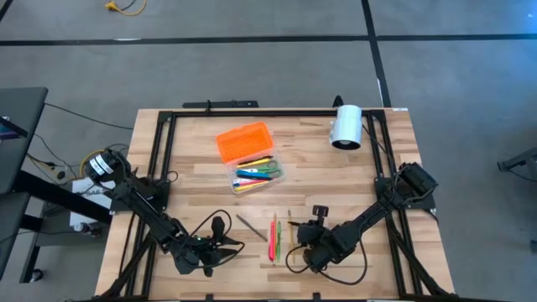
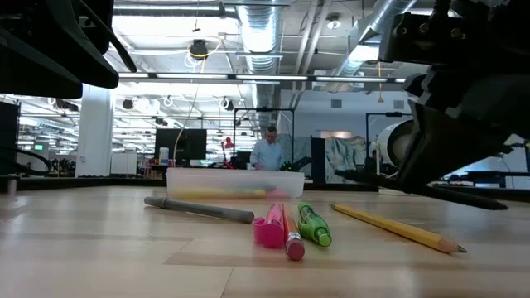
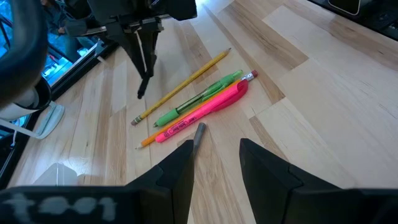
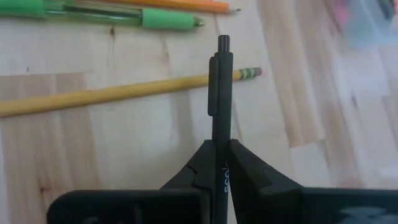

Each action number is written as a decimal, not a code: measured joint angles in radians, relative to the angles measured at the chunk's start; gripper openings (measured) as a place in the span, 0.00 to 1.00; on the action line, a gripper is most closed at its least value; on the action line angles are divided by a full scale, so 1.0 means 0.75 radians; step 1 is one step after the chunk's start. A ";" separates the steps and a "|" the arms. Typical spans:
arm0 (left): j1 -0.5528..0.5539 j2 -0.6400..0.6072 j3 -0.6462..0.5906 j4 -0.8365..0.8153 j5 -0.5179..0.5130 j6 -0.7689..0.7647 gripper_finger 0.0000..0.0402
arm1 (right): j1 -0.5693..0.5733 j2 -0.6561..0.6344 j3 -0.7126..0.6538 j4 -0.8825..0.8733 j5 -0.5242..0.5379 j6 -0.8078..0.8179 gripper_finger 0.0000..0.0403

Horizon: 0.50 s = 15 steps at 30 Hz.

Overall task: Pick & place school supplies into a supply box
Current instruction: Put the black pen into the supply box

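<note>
a grey floor (image 1: 252, 75) crossed by dark lines is seen around the wooden table (image 1: 193, 180). exposed ducts (image 2: 273, 25) and ceiling lights are shown beyond, where a person (image 2: 267, 151) is seated.

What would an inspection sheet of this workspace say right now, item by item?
Surface: wooden table, black frame round it.
Job's things: clear box holds supplies, orange lid beside it; grey pen, pink pen, green pen, orange pencil and yellow pencil lie loose.
Clutter: white cylinder near the far edge.
Grippers: left pincer part open left of the loose pens; right pincer shut on a black pen.
Cables: black loops by both arms.
Surroundings: workshop, a person far behind.
</note>
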 joint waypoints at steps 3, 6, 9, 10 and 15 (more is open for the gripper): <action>0.000 0.000 0.000 0.000 0.001 0.000 0.30 | 0.000 0.000 0.000 0.001 0.068 -0.028 0.04; 0.000 0.000 0.000 0.000 0.001 0.000 0.30 | 0.000 -0.001 0.001 -0.004 0.156 -0.046 0.04; 0.000 0.000 0.000 0.000 0.001 0.000 0.30 | -0.003 -0.001 0.001 0.000 0.246 -0.096 0.03; 0.000 0.000 0.000 0.000 0.001 0.000 0.30 | -0.008 -0.001 0.001 0.002 0.286 -0.113 0.03; 0.000 0.000 0.000 0.000 0.001 0.000 0.30 | -0.061 -0.001 0.007 0.017 0.487 -0.197 0.05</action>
